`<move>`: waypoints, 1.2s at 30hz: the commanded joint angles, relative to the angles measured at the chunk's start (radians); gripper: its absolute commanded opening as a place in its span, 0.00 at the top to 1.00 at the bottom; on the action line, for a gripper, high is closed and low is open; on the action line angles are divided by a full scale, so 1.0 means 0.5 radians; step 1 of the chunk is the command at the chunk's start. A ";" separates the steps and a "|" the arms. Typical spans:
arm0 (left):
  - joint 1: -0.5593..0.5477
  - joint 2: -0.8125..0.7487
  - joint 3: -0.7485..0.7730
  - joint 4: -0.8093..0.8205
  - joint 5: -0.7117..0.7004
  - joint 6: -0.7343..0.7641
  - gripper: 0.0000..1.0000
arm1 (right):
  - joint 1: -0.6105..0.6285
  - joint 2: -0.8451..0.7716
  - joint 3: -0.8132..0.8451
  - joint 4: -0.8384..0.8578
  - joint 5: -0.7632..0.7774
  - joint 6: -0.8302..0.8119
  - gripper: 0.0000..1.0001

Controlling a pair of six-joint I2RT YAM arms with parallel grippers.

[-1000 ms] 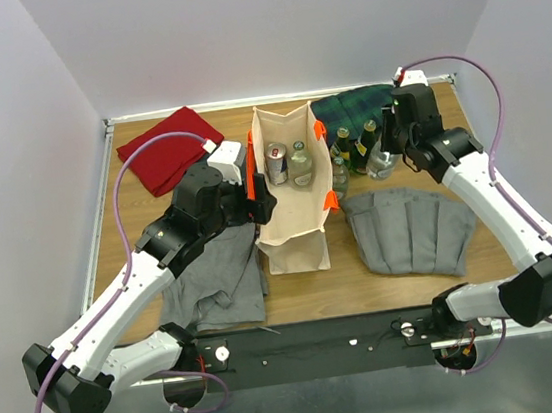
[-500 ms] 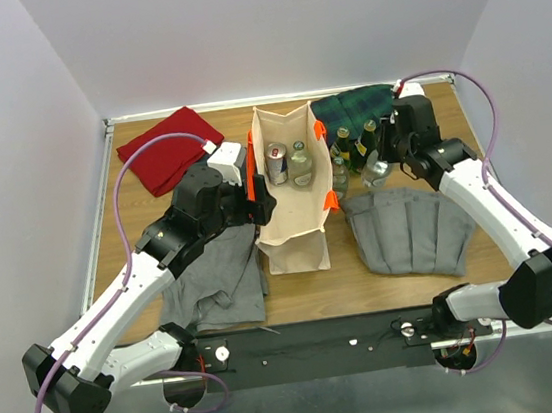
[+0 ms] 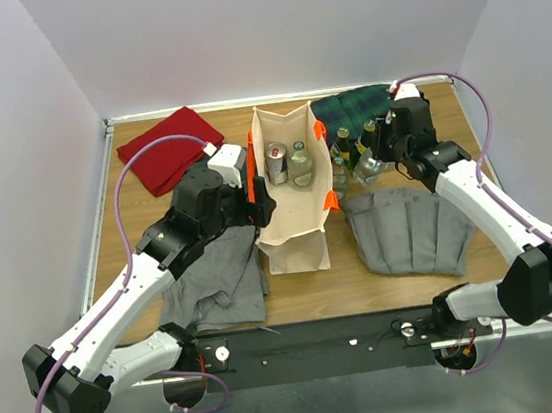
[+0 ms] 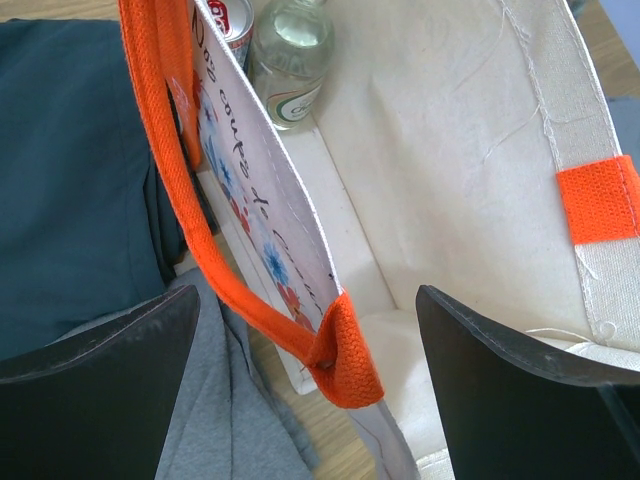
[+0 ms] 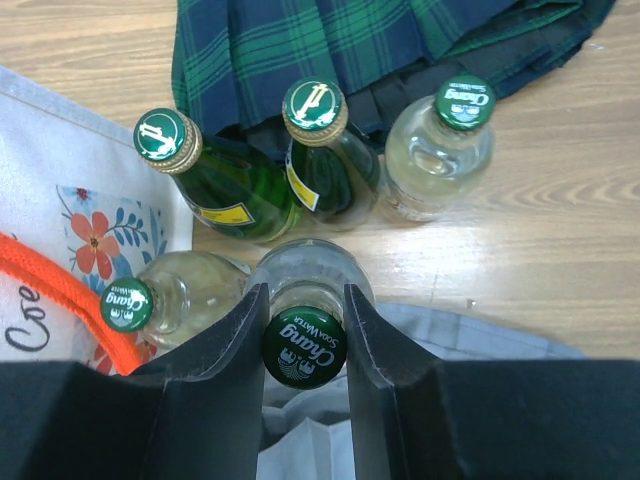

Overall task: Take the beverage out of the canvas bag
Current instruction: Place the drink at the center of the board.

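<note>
While right pincer [image 5: 304, 305] clamps upright soda bottle [image 5: 304, 345] | canvas bag [image 3: 293, 219] long axis near-far | left pincer [image 4: 305, 385] wide

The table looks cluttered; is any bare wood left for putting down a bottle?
Yes: along the table's right edge beside the grey cloth, and between the red cloth and canvas bag. Crowded around the bottle cluster.

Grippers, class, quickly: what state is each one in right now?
Left gripper: open, jaws straddling the left wall of the beige canvas bag, gripping nothing.
Right gripper: shut on the neck of a clear glass soda water bottle with a green cap.
</note>
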 commanded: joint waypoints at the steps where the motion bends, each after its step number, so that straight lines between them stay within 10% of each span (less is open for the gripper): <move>1: 0.012 -0.033 -0.015 -0.009 0.010 -0.007 0.01 | -0.013 0.044 0.009 0.324 -0.046 0.014 0.99; 36: 0.012 -0.033 -0.036 -0.019 -0.011 -0.010 0.01 | -0.010 0.268 -0.092 0.518 -0.113 0.041 0.99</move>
